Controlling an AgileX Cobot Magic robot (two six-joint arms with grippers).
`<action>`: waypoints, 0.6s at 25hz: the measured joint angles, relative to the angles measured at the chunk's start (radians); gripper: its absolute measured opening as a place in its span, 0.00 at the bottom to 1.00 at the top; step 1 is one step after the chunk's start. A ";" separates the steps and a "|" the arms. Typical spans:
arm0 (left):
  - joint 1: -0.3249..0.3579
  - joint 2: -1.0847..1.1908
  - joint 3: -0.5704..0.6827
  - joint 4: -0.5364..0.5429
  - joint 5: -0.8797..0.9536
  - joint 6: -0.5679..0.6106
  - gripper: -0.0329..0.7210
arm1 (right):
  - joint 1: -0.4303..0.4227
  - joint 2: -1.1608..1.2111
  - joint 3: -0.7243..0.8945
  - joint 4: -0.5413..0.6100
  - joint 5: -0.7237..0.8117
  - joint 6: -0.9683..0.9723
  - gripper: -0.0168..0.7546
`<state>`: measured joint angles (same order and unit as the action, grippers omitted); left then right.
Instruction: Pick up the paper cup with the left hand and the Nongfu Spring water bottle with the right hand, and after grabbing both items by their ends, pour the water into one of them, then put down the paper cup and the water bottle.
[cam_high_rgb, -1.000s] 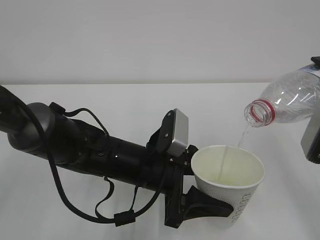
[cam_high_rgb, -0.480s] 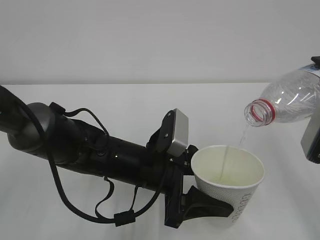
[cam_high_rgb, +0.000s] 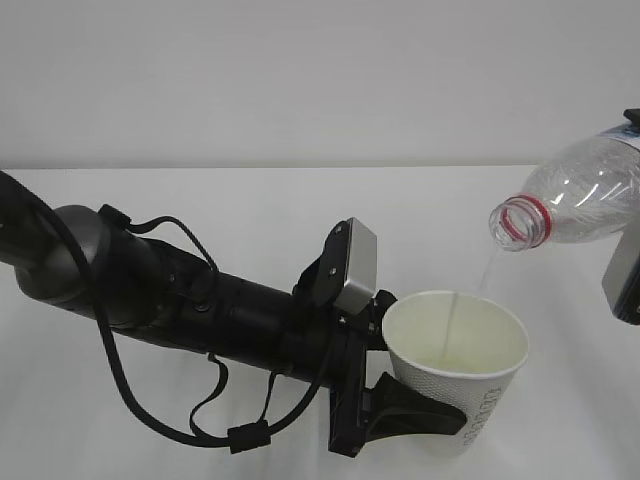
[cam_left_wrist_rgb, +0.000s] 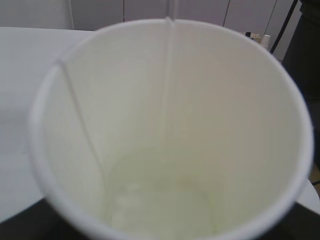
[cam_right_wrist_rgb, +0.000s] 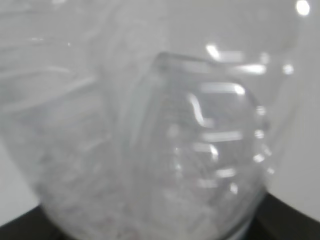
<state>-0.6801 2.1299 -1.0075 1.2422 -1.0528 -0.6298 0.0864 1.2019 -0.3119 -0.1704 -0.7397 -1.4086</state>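
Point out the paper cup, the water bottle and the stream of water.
paper cup (cam_high_rgb: 470, 385), exterior view, outer white wall.
water bottle (cam_high_rgb: 585, 200), exterior view, clear shoulder behind the red neck ring.
stream of water (cam_high_rgb: 452, 325), exterior view, thin thread inside the cup.

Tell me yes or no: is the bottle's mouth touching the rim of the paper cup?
No. In the exterior view the water bottle hangs tilted above the paper cup, its mouth clear of the rim, with only a thin stream of water joining them.

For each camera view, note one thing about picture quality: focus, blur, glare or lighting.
Exterior view: evenly lit and sharp on the paper cup and left hand. Left wrist view: soft focus inside the cup, rim blurred. Right wrist view: the water bottle fills the frame, badly blurred, with bright glare spots.
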 joint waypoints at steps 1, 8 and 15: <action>0.000 0.000 0.000 0.000 0.000 0.000 0.75 | 0.000 0.000 0.000 0.000 0.000 0.000 0.60; 0.000 0.000 0.000 0.000 0.001 0.000 0.75 | 0.000 0.000 0.000 0.000 -0.002 0.000 0.60; 0.000 0.000 0.000 0.000 0.001 0.000 0.75 | 0.000 0.000 0.000 0.000 -0.002 0.000 0.60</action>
<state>-0.6801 2.1299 -1.0075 1.2426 -1.0514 -0.6298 0.0864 1.2019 -0.3119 -0.1704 -0.7417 -1.4086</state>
